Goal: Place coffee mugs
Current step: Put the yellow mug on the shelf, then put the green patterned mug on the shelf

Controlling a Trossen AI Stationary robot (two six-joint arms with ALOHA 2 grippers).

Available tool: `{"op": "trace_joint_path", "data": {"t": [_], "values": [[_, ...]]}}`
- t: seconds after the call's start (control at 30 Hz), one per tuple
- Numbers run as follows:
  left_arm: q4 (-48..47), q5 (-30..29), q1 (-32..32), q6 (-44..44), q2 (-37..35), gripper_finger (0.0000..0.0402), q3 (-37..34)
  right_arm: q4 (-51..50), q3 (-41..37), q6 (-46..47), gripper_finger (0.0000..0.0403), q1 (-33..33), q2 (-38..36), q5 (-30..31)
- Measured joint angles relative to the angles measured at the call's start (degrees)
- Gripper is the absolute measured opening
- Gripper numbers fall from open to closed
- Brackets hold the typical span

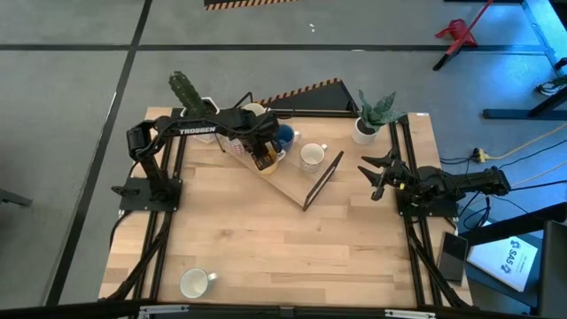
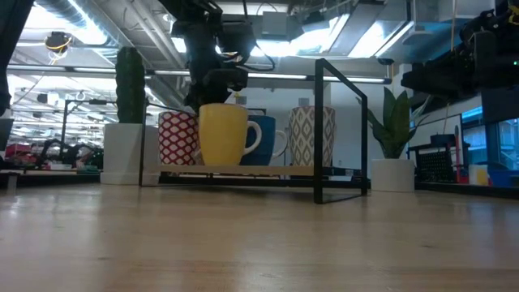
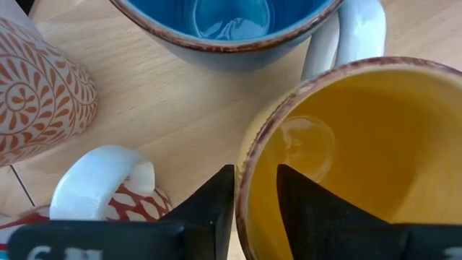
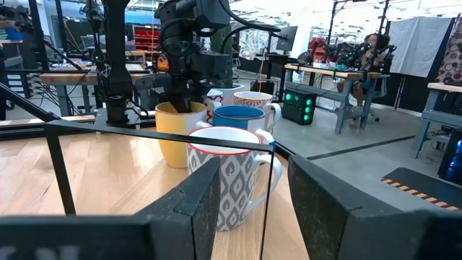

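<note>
Four mugs stand in a row on the low wooden rack in the table-level view: a red-patterned mug, a yellow mug, a blue mug and a grey-patterned mug. The overhead view adds what that one misses, a lone white mug near the table's front left corner, well apart from the rest (it also shows the rack's black frame leaning out toward the right arm). Only the left wrist view looks down into the yellow mug, glossy inside with a brown rim, with the blue mug just beyond it and a white handle beside it. Pale wood planks make up the table, with two potted plants at its back edge, a cactus on the left and a leafy plant on the right. Beyond lies a workshop with benches, ceiling lights and a seated person far off. The left gripper is over the rack, its fingers closed narrowly astride the yellow mug's rim, one outside the wall and one inside. The right gripper waits at the table's right edge, fingers partly open and holding nothing.
</note>
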Motion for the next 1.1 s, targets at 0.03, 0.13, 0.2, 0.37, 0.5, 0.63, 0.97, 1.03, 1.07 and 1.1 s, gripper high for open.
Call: {"op": "trace_joint_path", "data": {"t": [0.03, 0.13, 0.2, 0.37, 0.5, 0.63, 0.97, 1.03, 1.07, 1.1], "values": [[0.0, 0.1, 0.0, 0.0, 0.0, 0.01, 0.0, 0.0, 0.0, 0.0, 0.015, 0.0, 0.0, 0.0], [0.0, 0.2, -0.1, 0.4, 0.0, 0.0101, 0.0, 0.0, 0.0, 0.0, 0.015, 0.0, 0.0, 0.0], [0.0, 0.3, -0.1, 1.2, 0.0, 0.0101, 0.0, 0.0, 0.0, 0.0, 0.015, 0.0, 0.0, 0.0], [-0.5, 0.2, -0.1, 2.1, 0.0, 0.0102, 2.5, 0.0, 0.0, 0.0, 0.015, 0.0, 0.0, 0.0], [-0.7, -0.7, -0.1, 3.4, 0.0, 0.0102, 6.3, 0.0, 0.0, 0.0, 0.015, 0.0, 0.0, 0.0], [-4.4, -1.4, -0.1, 4.3, -0.1, 0.0102, 10.8, 0.0, 0.0, 0.0, 0.015, 0.0, 0.0, 0.0], [-33.5, 9.0, -9.7, -0.7, -1.1, 0.0102, 30.2, 0.0, 0.0, 0.0, 0.015, 0.0, 0.0, 0.0], [-37.3, 9.9, -15.9, -4.9, -1.8, 0.0102, 33.2, 0.0, 0.0, 0.0, 0.015, 0.0, 0.0, 0.0], [-37.0, 9.9, -19.5, -8.3, -2.2, 0.0102, 34.0, 0.0, 0.0, 0.0, 0.015, 0.0, 0.0, 0.0], [-36.5, 9.6, -23.3, -12.1, -2.8, 0.0102, 34.0, 0.0, 0.0, 0.0, 0.015, 0.0, 0.0, 0.0]]}}
